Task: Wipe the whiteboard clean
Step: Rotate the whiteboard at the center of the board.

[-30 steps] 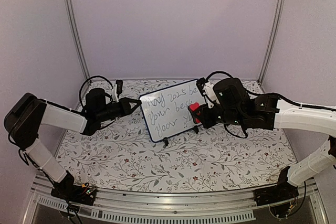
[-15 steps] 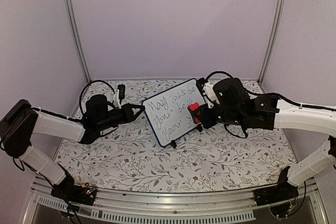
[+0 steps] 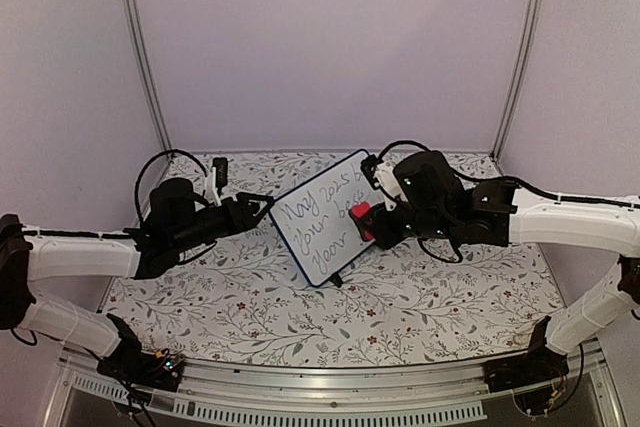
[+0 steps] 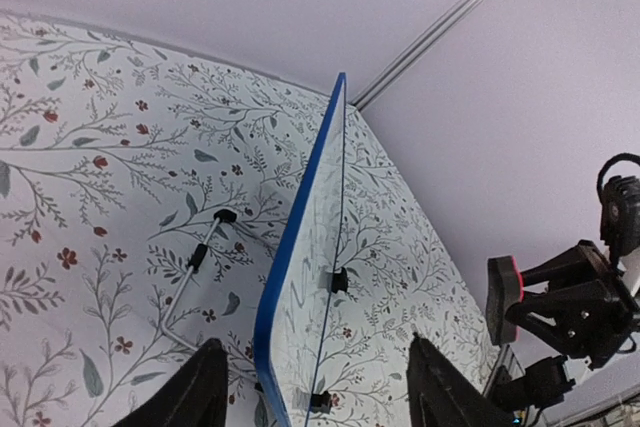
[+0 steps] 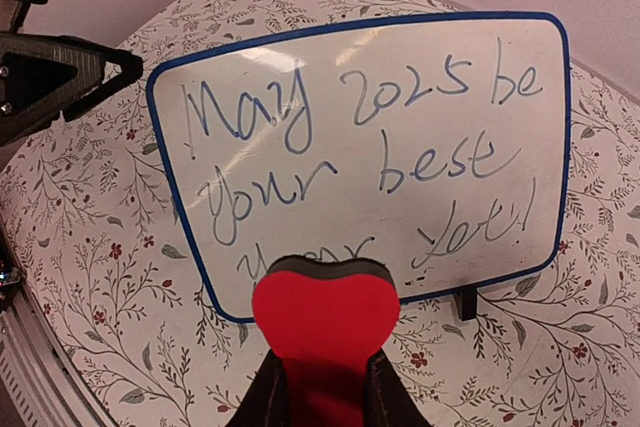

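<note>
One whiteboard [image 3: 322, 219], two grippers, one eraser. The whiteboard is a flat white rectangle with rounded corners and a thin dark blue frame. It stands tilted on two small black feet [image 4: 338, 279] on the table [image 3: 400, 319], whose cover is printed with leafy sprigs and small red flowers. Three lines of handwriting cover its glossy face: "May 2025 be / your best / year yet!".

The left gripper [image 3: 262, 205] is at the whiteboard's left edge. Its two dark fingers [image 4: 200, 392] are spread apart with the blue frame between them, and a gap shows on either side.

The right gripper [image 5: 322, 392] faces the written side and is clamped on the red eraser [image 5: 325, 322], a matte block with a dark backing and a notched, heart-like top. The eraser sits before the bottom line of writing; the left wrist view shows it clear of the whiteboard's face.
</note>
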### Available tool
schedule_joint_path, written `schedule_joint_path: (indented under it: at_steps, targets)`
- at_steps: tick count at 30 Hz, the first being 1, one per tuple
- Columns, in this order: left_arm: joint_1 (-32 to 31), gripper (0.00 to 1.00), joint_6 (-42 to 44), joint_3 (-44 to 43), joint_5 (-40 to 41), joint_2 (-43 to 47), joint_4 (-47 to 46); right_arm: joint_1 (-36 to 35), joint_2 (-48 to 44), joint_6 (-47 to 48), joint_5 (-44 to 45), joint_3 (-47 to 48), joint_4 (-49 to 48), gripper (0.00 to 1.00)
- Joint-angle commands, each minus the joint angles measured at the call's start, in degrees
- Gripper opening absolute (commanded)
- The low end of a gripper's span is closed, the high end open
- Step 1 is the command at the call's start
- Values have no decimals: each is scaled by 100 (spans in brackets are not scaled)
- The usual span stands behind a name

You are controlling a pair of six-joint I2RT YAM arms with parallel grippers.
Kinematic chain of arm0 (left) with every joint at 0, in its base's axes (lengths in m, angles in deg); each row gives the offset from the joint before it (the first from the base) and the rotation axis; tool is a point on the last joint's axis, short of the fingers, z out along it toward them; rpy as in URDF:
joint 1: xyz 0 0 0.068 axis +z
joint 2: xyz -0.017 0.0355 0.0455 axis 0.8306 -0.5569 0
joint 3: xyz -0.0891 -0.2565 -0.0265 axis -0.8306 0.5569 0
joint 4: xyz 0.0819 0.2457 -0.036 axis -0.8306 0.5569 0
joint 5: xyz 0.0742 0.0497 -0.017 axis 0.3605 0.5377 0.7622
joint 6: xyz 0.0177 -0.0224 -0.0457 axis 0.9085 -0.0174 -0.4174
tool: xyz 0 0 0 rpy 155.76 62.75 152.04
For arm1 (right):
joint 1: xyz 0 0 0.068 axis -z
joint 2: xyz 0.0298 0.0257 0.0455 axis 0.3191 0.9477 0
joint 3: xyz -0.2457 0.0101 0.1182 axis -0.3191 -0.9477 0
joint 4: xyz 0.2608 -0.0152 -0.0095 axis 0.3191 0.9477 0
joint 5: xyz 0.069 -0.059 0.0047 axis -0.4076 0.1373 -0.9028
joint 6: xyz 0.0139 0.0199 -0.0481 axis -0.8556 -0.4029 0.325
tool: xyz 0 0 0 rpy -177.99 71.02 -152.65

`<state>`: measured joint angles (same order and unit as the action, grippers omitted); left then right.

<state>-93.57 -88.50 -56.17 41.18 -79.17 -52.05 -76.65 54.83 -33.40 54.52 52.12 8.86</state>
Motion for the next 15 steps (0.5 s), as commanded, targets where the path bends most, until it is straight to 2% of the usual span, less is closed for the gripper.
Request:
schedule_joint_path:
  at_steps: [1,3,6,10,15]
  targets:
    - [53,71,356,-703,637,420,1441,30,176,326,-211,351,-212,14]
    - [215,75,417,-1011,591,418,1906,30,279,469,-361,462,-271,14]
    - [540,77,457,-1521,186,200,2395,30,446,824,-506,650,-415,14]
    - [824,78,542,-1861,-430,-171,2506,30,721,1240,-598,960,-586,14]
    - [867,77,678,-2084,-1063,-681,2442,32,1078,1663,-555,1328,-909,18]
